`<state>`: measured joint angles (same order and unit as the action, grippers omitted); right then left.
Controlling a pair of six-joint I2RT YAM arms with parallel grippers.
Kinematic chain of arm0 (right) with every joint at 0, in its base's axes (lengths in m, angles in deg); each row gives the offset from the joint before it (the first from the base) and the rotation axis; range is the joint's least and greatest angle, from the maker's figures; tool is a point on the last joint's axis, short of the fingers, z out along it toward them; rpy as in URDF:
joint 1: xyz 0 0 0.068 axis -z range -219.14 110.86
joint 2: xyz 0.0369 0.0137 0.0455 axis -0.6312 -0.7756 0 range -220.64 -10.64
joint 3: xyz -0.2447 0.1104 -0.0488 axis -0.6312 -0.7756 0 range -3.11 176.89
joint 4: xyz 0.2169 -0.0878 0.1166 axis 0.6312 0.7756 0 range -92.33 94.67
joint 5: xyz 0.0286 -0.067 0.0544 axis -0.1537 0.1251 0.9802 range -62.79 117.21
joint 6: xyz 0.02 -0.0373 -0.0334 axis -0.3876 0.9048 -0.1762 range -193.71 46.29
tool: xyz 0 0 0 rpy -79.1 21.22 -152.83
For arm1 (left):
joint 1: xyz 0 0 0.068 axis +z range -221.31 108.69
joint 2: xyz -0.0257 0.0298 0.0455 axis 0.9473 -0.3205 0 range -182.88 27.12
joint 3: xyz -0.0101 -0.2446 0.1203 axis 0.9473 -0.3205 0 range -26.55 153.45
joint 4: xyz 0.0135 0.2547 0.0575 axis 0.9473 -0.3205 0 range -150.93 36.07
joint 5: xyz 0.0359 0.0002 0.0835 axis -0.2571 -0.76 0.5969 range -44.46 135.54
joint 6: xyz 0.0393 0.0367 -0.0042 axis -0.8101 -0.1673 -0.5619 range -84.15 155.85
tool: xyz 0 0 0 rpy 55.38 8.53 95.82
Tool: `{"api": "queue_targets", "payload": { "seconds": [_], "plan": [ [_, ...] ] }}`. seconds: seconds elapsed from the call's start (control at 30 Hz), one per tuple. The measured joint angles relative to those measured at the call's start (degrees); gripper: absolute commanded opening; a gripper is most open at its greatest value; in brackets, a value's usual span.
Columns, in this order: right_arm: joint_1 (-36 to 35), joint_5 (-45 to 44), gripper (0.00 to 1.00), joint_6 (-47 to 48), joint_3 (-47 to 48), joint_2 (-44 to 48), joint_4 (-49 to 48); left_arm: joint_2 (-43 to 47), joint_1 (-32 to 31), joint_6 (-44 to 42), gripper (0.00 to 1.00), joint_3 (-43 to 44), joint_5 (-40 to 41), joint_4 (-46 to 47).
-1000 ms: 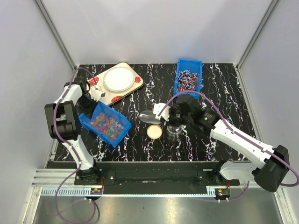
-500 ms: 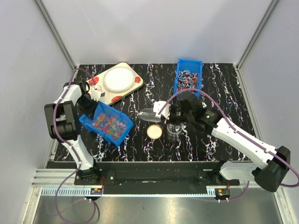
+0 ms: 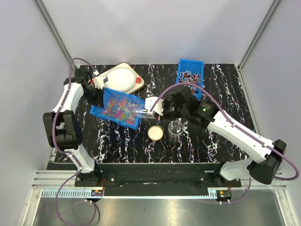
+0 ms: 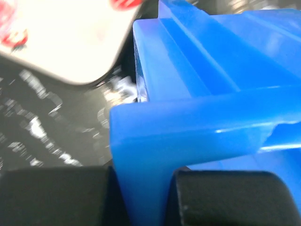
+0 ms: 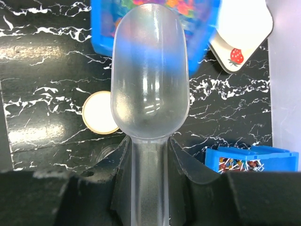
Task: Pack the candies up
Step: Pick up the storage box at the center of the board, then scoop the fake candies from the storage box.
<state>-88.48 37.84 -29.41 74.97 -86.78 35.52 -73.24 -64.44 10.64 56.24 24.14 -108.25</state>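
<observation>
The left arm climbs the left side of the frame, bends at the elbow and reaches toward upper centre, with the left gripper pinched on the wall of a blue bin. The right arm stretches diagonally from lower right to centre, and the right gripper clasps the handle of a clear scoop.

Mid-frame is tight: candy bin and scoop nearly touching, lid and clear jar just below. Tray and second bin block the upper edge. Table is bare lower left and far right.
</observation>
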Motion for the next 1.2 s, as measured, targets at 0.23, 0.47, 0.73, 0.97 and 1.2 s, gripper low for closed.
{"api": "queue_targets", "payload": {
  "seconds": [0.23,0.47,0.73,0.97,1.2],
  "plan": [
    [-0.6,1.4,0.0,-1.3,4.9,-0.5,5.3,0.6,-1.8,4.8,0.0,0.9,-8.5,0.0],
    [-0.7,10.2,0.0,-5.0,15.0,0.4,10.9,-3.8,-1.6,6.6,0.0,0.9,-18.3,-2.0],
    [-0.7,15.1,0.0,-6.9,22.1,1.2,14.1,-9.8,-2.9,5.5,0.0,0.8,-26.4,-8.4],
    [-0.7,8.7,0.0,-6.0,20.7,0.5,14.3,-6.8,-3.7,6.8,0.0,-0.9,-26.8,-6.6],
    [-0.7,5.5,0.0,-5.5,19.5,-0.2,14.2,-5.7,-5.8,7.5,0.0,-1.7,-29.4,-7.1]
  ]
}}
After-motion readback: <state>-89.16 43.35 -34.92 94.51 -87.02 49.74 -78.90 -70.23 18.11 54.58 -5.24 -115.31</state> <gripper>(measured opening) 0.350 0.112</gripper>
